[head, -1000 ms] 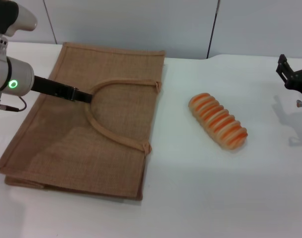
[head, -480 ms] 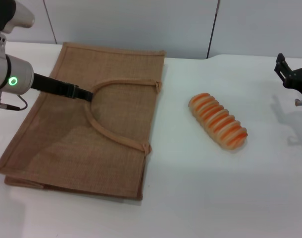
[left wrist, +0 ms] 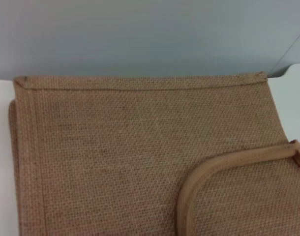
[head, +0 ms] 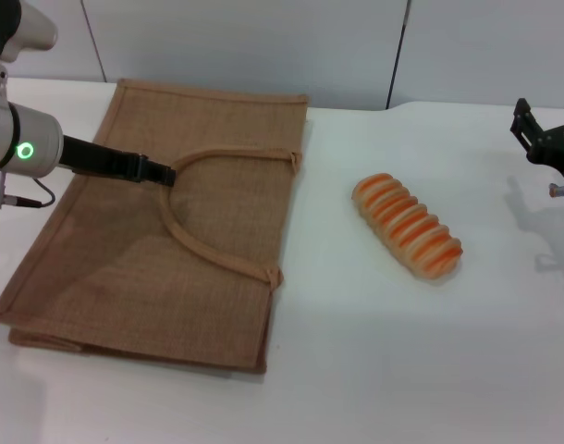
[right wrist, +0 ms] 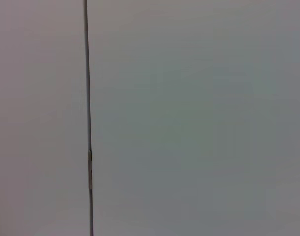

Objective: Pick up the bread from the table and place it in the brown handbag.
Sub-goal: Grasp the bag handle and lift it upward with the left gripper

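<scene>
The bread [head: 409,227], a pale loaf with orange-red ridges, lies on the white table [head: 402,361] right of centre. The brown handbag [head: 125,268] lies flat at the left, its opening edge towards the loaf. My left gripper [head: 162,174] reaches over the bag, and its black fingers are part open at the arch of the upper handle [head: 226,154]. The left wrist view shows the bag's burlap [left wrist: 115,147] and a handle strap [left wrist: 224,164]. My right gripper [head: 547,125] hangs open and empty at the far right, well away from the loaf.
A grey panelled wall [head: 263,46] stands behind the table. The right wrist view shows only that wall with a vertical seam [right wrist: 87,118]. Bare tabletop lies between the bag and the loaf and in front of both.
My left gripper has stayed almost in place at the handle arch. My right gripper has barely moved at the right edge. The bread has not moved.
</scene>
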Action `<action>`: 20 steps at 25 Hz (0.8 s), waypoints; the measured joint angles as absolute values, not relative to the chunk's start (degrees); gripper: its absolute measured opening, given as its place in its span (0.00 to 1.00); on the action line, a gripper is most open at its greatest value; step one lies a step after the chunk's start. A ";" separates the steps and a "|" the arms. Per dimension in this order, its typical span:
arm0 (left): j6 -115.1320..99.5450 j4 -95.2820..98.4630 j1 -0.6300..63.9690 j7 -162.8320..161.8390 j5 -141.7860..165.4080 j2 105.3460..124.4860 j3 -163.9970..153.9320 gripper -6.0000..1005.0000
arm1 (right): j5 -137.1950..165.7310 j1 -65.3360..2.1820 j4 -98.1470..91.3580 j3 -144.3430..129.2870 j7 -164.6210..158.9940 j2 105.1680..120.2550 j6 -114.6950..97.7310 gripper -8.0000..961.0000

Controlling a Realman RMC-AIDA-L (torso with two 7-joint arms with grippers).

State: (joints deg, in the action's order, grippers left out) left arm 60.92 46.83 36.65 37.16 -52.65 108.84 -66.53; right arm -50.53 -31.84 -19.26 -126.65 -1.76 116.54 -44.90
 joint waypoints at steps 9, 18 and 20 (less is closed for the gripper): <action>62.35 45.17 36.96 36.25 -52.36 108.52 -66.53 0.52 | -50.53 -31.91 -19.34 -126.65 -1.76 116.54 -44.92 0.76; 63.84 43.05 38.44 34.66 -50.95 107.23 -66.53 0.51 | -50.54 -31.90 -19.33 -126.74 -1.76 116.54 -44.92 0.76; 64.27 43.01 38.76 34.40 -50.94 106.74 -66.53 0.51 | -50.54 -31.90 -19.33 -126.74 -1.76 116.54 -44.92 0.76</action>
State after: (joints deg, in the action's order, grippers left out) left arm 64.27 43.01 38.76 34.40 -50.94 106.74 -66.53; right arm -50.54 -31.90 -19.33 -126.74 -1.76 116.54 -44.92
